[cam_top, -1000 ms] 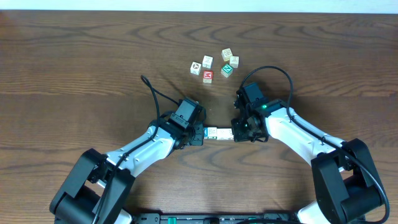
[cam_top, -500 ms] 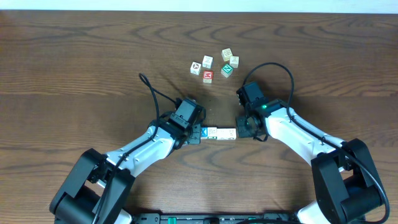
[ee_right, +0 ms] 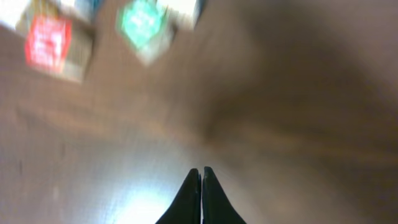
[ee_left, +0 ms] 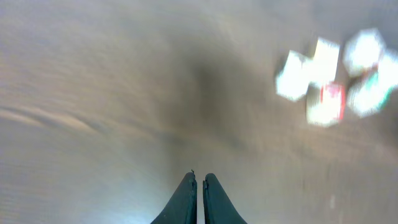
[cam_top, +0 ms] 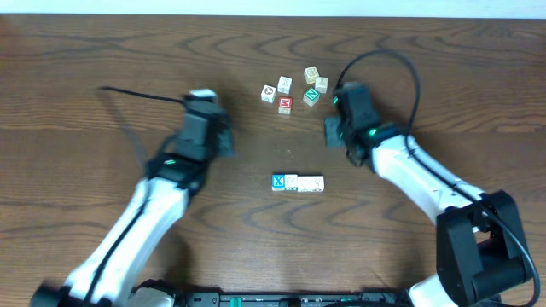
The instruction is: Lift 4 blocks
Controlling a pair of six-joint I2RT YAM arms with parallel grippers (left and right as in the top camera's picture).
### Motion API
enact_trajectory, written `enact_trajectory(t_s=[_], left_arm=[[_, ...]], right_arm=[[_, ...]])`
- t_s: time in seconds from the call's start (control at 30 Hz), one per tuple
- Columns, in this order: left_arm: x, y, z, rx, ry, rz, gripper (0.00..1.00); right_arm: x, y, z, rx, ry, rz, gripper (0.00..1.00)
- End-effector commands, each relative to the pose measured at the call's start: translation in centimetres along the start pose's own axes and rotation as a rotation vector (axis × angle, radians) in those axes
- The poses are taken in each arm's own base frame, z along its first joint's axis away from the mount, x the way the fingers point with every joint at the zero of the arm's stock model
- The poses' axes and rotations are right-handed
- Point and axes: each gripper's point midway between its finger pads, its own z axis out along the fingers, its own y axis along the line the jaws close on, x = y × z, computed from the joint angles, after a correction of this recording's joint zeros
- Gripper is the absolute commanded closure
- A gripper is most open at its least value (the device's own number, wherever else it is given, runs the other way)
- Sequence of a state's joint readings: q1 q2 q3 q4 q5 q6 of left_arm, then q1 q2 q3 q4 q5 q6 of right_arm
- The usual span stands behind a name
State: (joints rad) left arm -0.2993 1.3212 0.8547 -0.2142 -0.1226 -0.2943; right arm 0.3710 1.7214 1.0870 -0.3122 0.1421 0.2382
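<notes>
Four blocks (cam_top: 298,182) lie in a touching row on the table (cam_top: 85,68), apart from the cube cluster (cam_top: 294,89), on its robot side. The left gripper (ee_left: 199,179) and right gripper (ee_right: 201,172) are clenched and empty, flanking that cluster.

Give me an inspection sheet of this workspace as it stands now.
Surface: dark wood-grain table.
Job's things: four blocks side by side in a row on the table. The blue X block is at the image-left end, with three cream ones beside it. None is lifted.
Clutter: six loose cubes clustered beyond the row, among them a red-faced cube and a green-faced cube.
Grippers: left gripper shut, empty. Right gripper shut, empty. Both are away from the row.
Cables: black cable off the left arm and black loop over the right arm. Neither touches the cubes.
Surroundings: pale strip along the table's far edge, nothing else seen.
</notes>
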Motion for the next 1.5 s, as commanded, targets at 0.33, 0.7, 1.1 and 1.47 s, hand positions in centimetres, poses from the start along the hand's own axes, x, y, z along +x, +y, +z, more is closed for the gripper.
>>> enact_trajectory(t_s=[0.33, 0.7, 1.1, 1.47], left_arm=[[-9.5, 7.3, -12.8, -0.122, -0.418, -0.026, 0.83], [-10.2, 7.4, -16.4, -0.107, -0.512, -0.040, 0.27], [-10.4, 7.4, -17.3, -0.101, -0.536, -0.043, 0.26], [-10.4, 8.4, -17.5, -0.157, -0.546, -0.059, 0.26]], right_arm=[[-11.3, -5.2, -3.3, 0.126, -0.286, -0.055, 0.62], [-12.3, -5.2, -3.6, 0.132, -0.327, -0.048, 0.01], [-10.0, -5.3, -2.9, 0.133, -0.232, -0.064, 0.01], [-9.2, -5.4, -2.8, 0.137, -0.197, -0.070, 0.01]])
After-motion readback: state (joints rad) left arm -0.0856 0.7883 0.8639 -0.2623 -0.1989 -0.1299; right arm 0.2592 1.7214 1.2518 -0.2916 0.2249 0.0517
